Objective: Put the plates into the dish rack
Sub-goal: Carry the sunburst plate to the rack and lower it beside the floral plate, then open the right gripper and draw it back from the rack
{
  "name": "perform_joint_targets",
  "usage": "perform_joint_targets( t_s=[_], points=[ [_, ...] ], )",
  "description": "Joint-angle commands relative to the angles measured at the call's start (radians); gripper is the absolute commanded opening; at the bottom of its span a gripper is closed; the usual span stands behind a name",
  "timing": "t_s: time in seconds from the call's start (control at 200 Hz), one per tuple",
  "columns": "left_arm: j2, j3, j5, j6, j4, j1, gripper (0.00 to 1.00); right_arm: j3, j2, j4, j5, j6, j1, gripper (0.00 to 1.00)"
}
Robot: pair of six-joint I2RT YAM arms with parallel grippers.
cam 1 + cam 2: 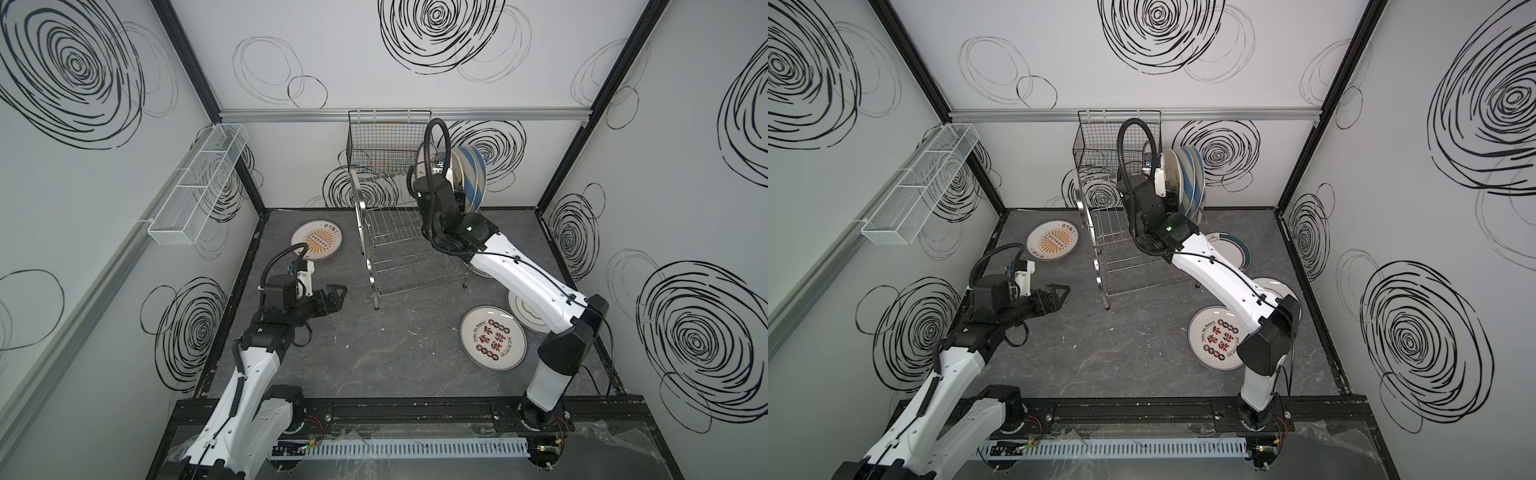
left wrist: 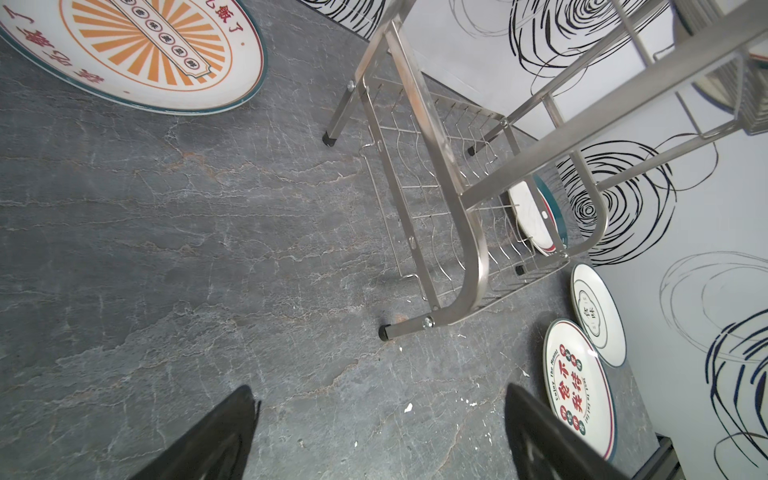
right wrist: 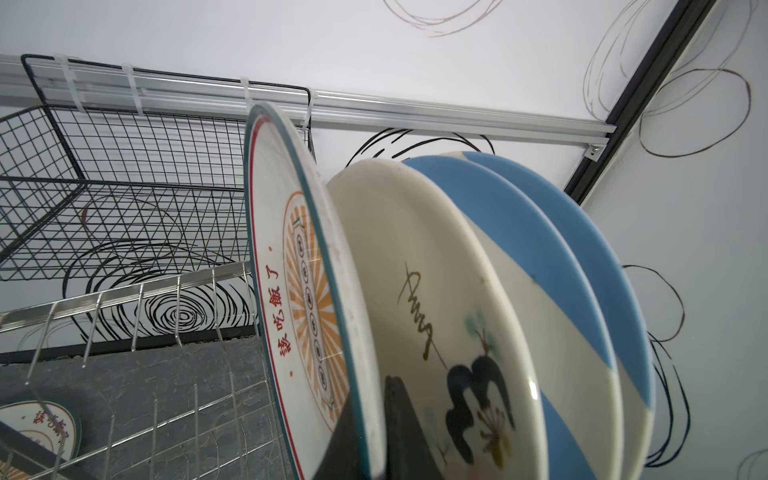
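The dish rack (image 1: 399,249) stands mid-table. In its upper tier, two blue-white striped plates (image 3: 540,257) and a whitish painted plate (image 3: 436,291) stand upright. My right gripper (image 3: 374,399) is shut on the rim of an orange sunburst plate (image 3: 299,291), upright beside them between the rack's wires. On the table lie another sunburst plate (image 1: 318,241), a red-black character plate (image 1: 492,343), a whitish plate (image 1: 523,311) and a teal-rimmed plate (image 1: 1235,249). My left gripper (image 1: 338,293) hovers open and empty left of the rack, above bare table (image 2: 379,388).
A black wire basket (image 1: 382,141) hangs on the back wall just behind the rack. A long white mesh tray (image 1: 199,183) is fixed to the left wall. Enclosure walls close in on three sides.
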Motion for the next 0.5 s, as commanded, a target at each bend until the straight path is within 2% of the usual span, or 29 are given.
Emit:
perform_joint_targets(
  t_s=[0.0,0.105,0.495],
  points=[
    [-0.006,-0.009,0.011,0.016,0.038,0.01,0.96,-0.009,-0.04,0.012,-0.007,0.016,-0.003,0.16],
    [-0.006,-0.009,0.01,0.016,0.038,0.011,0.96,-0.008,-0.044,0.006,-0.013,0.014,-0.003,0.2],
    [-0.005,-0.011,0.012,0.016,0.039,0.013,0.96,0.005,-0.071,-0.015,-0.019,0.001,0.006,0.25]
  ],
)
